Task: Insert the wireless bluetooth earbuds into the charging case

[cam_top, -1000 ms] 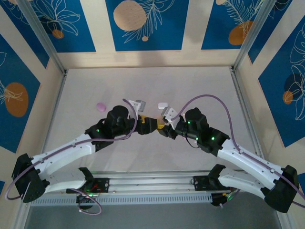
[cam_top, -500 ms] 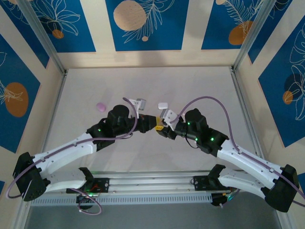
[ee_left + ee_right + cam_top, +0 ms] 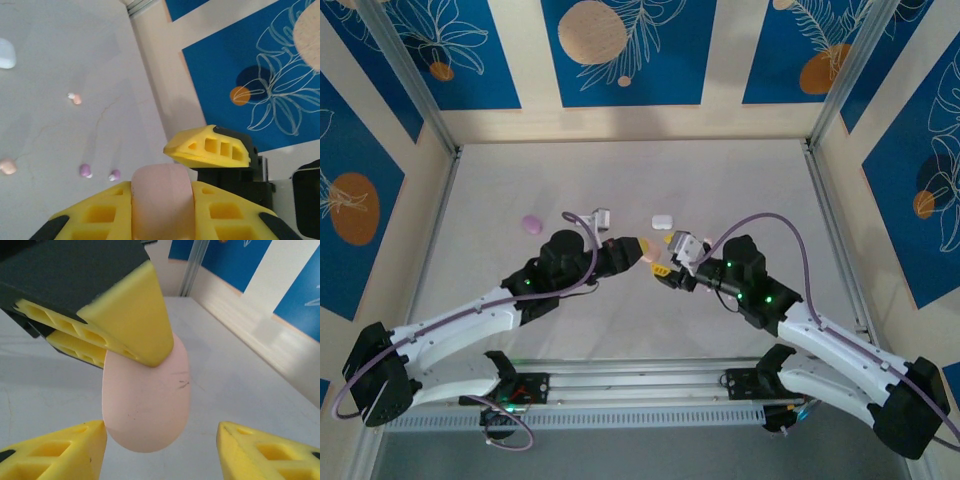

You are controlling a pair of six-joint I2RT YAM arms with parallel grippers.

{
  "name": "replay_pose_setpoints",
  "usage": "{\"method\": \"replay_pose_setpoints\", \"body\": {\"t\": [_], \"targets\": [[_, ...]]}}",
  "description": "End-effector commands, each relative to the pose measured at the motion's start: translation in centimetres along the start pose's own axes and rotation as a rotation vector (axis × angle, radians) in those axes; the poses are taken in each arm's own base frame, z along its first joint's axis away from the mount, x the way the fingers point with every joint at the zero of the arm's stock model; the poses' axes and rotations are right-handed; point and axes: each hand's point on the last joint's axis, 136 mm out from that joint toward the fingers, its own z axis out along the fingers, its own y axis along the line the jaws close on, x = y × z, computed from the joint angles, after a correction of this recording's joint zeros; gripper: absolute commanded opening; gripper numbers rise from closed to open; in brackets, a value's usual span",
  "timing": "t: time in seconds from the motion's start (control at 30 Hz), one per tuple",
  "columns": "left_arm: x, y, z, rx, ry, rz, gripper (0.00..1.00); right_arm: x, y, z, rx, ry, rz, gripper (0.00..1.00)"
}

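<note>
Pale grey tabletop [image 3: 528, 333] walled by blue flowered panels [image 3: 620, 50]; over it the left gripper [image 3: 634, 250] is clamped on one pink case [image 3: 145, 400]. Facing it, the right gripper [image 3: 160, 442] stands wide, one finger at each side of that case's lower end. Two more cases lie on the table: a white case [image 3: 662, 222] just behind the grippers and a lilac case [image 3: 531, 224] well to the left. Four earbuds [image 3: 85, 171] lie loose: two lilac side by side, two pinkish apart
</note>
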Motion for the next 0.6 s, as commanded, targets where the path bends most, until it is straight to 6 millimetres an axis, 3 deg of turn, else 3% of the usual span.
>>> {"method": "replay_pose_setpoints", "body": {"t": [0.0,0.33,0.57], "targets": [[-0.8,-1.7,-0.2,0.085,-0.039,-0.047,0.16,-2.7,0.4,-0.1,-0.062,-0.115,-0.028,0.6],[-0.9,-2.0,-0.5,0.093,-0.044,-0.05,0.16,-4.1,0.2,0.2,-0.136,-0.164,0.009,0.5],[-1.0,-2.1,-0.6,0.093,-0.045,-0.046,0.16,-4.1,0.2,0.2,-0.151,-0.165,0.017,0.48]]}}
